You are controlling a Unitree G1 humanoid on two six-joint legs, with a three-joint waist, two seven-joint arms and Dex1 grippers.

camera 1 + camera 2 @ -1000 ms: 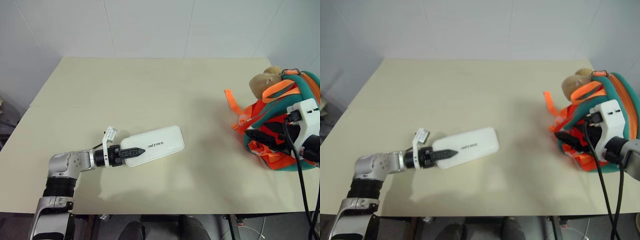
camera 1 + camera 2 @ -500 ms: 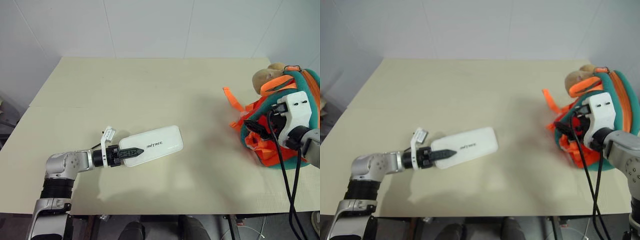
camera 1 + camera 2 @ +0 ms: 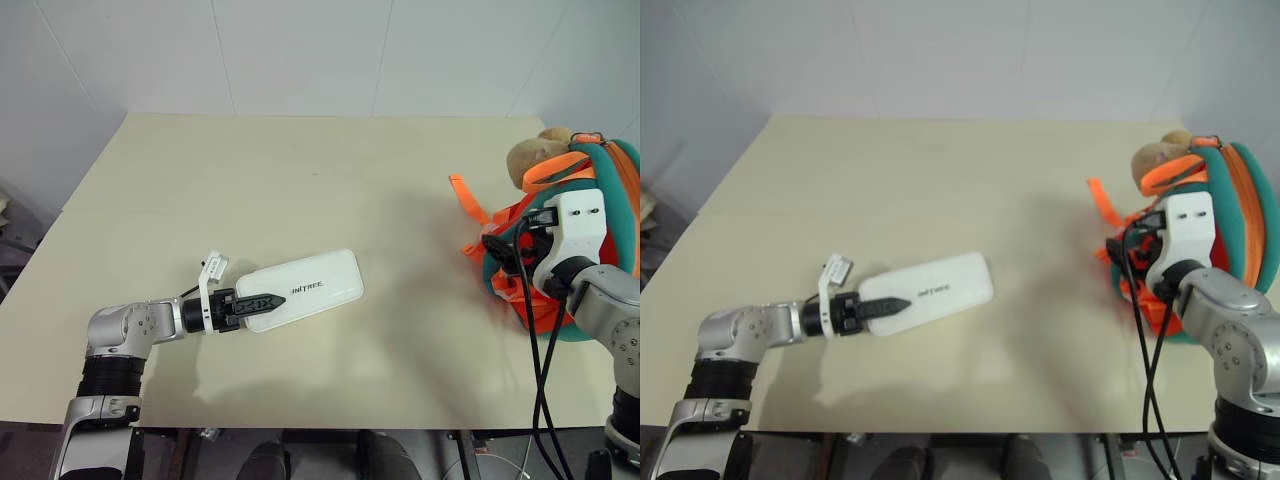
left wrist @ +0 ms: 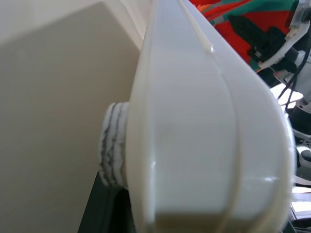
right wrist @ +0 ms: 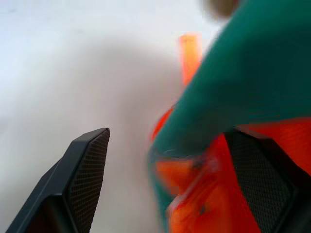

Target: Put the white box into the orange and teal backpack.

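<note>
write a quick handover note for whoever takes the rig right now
Left gripper: shut on one end of the white box, which lies flat mid-table.
Right gripper: open, jaws straddling the teal edge of the backpack at the table's right edge; grip not closed.
Done: box gripped, right arm at the bag.
Left: open the bag, carry the box across, put it in.

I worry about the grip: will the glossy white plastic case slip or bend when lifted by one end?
The glossy white plastic case probably stays stiff: it looks like a hard shell. Its smooth surface may be slippery. The left claw grips only one end, so it could sag or twist.
</note>
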